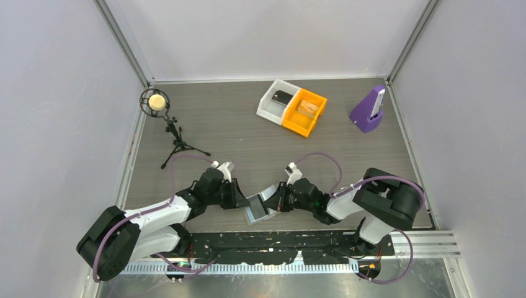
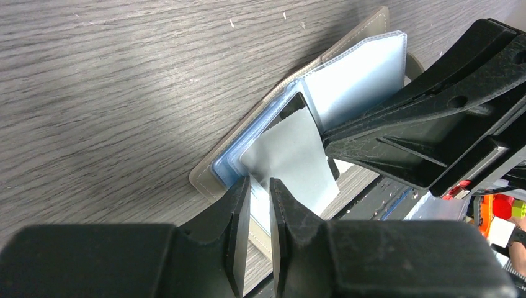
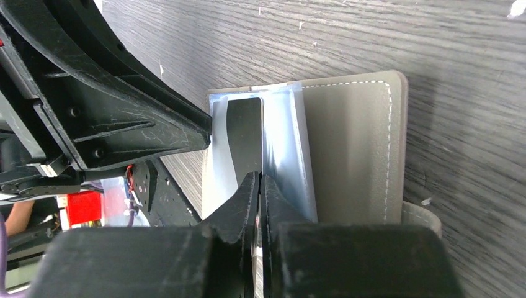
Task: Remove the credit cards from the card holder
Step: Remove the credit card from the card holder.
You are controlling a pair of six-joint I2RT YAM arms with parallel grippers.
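The card holder lies open near the table's front edge, between my two grippers. Its outside is grey-brown and its inner panels are light blue. A pale grey card sticks partly out of a sleeve towards my left gripper. The left jaws stand a narrow gap apart at the card's near edge. My right gripper is shut on the edge of a light blue sleeve and holds that flap raised. A dark card sits in a sleeve just past its tips.
A white bin holding a dark object and an orange bin stand at the back middle. A purple stand is at the back right, and a microphone on a tripod at the back left. The black base rail runs just in front of the holder.
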